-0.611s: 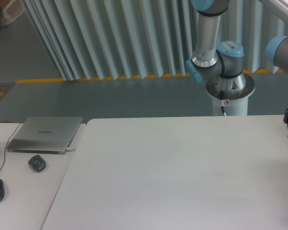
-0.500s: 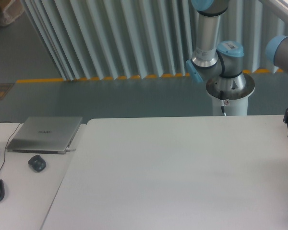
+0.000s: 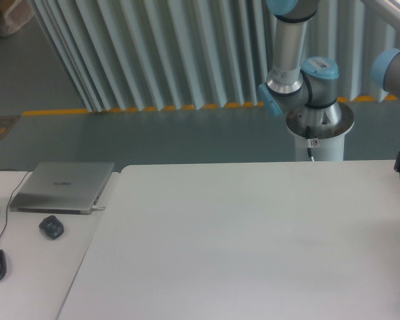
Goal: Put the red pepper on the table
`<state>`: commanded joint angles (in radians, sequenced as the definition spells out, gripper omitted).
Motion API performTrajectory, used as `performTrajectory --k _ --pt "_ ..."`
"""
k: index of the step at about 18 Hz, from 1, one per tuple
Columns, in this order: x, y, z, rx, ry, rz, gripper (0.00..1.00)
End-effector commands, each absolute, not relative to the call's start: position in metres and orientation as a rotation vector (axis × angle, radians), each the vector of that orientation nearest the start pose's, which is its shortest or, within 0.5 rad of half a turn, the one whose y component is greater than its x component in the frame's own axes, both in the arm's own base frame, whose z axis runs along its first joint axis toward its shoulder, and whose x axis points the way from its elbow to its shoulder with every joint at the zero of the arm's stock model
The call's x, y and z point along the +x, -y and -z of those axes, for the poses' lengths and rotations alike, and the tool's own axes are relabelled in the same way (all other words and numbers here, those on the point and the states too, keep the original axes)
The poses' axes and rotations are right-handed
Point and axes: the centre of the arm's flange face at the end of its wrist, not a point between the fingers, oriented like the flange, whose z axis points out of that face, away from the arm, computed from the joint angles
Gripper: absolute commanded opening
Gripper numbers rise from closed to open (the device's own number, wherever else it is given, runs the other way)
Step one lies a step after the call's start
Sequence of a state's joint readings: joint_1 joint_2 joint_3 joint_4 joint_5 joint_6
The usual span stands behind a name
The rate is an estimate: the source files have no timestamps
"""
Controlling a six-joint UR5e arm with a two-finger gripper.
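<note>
1. Table, centre and right.
2. Desk, touching its left side.
3. Laptop on desk; two mice in front.
4. Arm base behind table.

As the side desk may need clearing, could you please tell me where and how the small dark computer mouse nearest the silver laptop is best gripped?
Probably from straight above, closing across the two long flanks of the small dark computer mouse: it lies flat, low and domed, with bare narrow white desk on each side.

The table looks smooth matt white; the laptop seems brushed metal.
</note>
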<state>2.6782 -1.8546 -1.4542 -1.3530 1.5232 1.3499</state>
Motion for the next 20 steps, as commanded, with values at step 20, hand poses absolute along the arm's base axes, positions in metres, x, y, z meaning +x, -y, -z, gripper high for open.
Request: performTrajectory --k 20 --pt "-0.612 -0.233 -0.399 -3.174 -1.066 -0.241 1.0"
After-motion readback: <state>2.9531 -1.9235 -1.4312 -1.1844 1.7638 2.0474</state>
